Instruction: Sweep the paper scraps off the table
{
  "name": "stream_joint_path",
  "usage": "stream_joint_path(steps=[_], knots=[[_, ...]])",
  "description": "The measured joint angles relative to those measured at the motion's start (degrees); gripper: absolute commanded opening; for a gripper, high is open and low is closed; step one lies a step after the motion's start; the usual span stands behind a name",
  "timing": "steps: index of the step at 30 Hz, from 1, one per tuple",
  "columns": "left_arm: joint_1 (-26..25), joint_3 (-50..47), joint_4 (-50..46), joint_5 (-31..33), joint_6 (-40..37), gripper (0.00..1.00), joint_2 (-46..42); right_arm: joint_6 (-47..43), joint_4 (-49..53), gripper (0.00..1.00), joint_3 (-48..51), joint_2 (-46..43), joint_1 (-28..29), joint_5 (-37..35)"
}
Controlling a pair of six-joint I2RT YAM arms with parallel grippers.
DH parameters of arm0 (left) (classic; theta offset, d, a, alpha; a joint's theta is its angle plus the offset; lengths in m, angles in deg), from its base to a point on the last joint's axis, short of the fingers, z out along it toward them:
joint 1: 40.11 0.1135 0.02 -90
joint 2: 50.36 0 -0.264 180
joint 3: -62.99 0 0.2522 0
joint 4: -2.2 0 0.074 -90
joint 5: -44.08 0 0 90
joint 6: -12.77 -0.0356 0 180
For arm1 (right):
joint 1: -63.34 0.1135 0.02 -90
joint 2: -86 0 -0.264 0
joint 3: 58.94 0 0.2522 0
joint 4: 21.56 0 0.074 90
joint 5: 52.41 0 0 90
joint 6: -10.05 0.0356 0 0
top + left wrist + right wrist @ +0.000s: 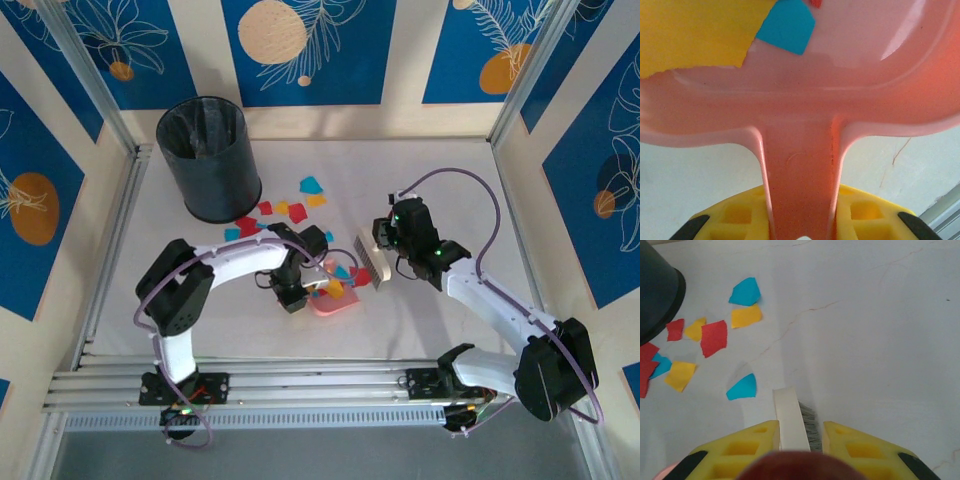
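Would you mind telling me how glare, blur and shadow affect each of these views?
Top external: even, sharp light, soft shadows on the table. Left wrist: the dustpan sits close, slightly soft, white glare at its upper right. Right wrist: the paper scraps are crisp; a dark reddish blob below the brush is blurred.

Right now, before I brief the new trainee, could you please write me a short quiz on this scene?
1. True or false: the left gripper is shut on the brush.
2. Where does the black bin stand? A: at the far left of the table; B: at the near right corner; C: between the arm bases.
3. Which three colours are the paper scraps?

Key
1. False: it grips the handle of the pink dustpan.
2. A.
3. Red, yellow and blue.
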Motion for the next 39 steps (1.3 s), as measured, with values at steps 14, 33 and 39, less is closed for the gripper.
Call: stream_joint_path(steps=[14,33,39], knots=[[0.00,3.04,1.81,-0.20,0.20,0.00,2.47,-0.02,-0.74,0.00,0.15,0.44,0.00,6.71],[0.00,3.48,4.48,-0.79,1.31,0.00,2.80,-0.20,2.82,0.00,-0.15,-2.36,0.37,3.52],[0.17,2.05,6.95,-0.81,2.03,0.00,2.10,0.02,3.10,0.00,-0.15,-4.94,0.37,-0.72]])
